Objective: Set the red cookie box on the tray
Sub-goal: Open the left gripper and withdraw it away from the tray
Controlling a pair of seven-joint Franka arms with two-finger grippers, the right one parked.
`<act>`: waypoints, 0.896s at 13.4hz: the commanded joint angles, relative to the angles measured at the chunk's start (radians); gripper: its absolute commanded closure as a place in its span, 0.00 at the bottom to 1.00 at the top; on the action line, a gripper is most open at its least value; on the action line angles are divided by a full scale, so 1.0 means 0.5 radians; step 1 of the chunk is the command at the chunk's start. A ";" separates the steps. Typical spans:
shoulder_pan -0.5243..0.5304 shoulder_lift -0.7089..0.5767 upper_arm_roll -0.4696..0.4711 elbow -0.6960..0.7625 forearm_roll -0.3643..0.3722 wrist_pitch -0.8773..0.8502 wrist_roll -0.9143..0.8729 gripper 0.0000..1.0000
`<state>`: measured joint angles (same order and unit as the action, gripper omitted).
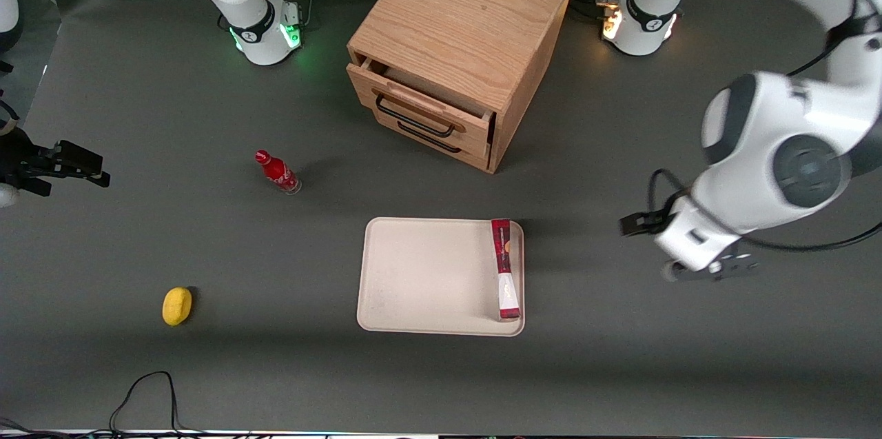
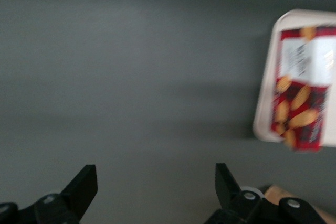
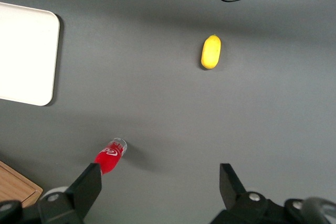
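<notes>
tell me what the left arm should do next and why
Probably just retreat a little and stop. The red cookie box already stands on its edge inside the tray, along its rim nearest the working arm, and the end effector is open, empty, above bare table beside the tray.

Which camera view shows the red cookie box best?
The front view: the red cookie box stands sharp on edge on the tray. The left wrist view shows its printed face, blurred. The right wrist view misses it. The open gripper is apart, toward the working arm's end.

Even overhead light, soft shadows; left wrist view motion-blurred.
</notes>
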<state>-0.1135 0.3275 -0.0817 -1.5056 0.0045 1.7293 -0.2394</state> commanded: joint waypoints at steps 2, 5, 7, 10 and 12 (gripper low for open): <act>0.202 -0.586 0.101 -0.581 0.003 -0.086 0.358 0.00; 0.355 -0.792 0.157 -0.634 0.016 -0.273 0.411 0.00; 0.362 -0.891 0.182 -0.609 0.022 -0.408 0.399 0.00; 0.206 -0.882 0.286 -0.471 0.070 -0.556 0.365 0.00; 0.123 -0.876 0.298 -0.471 0.126 -0.544 0.353 0.00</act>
<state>0.0054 -0.1149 0.0447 -1.7572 0.0341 1.4788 -0.0437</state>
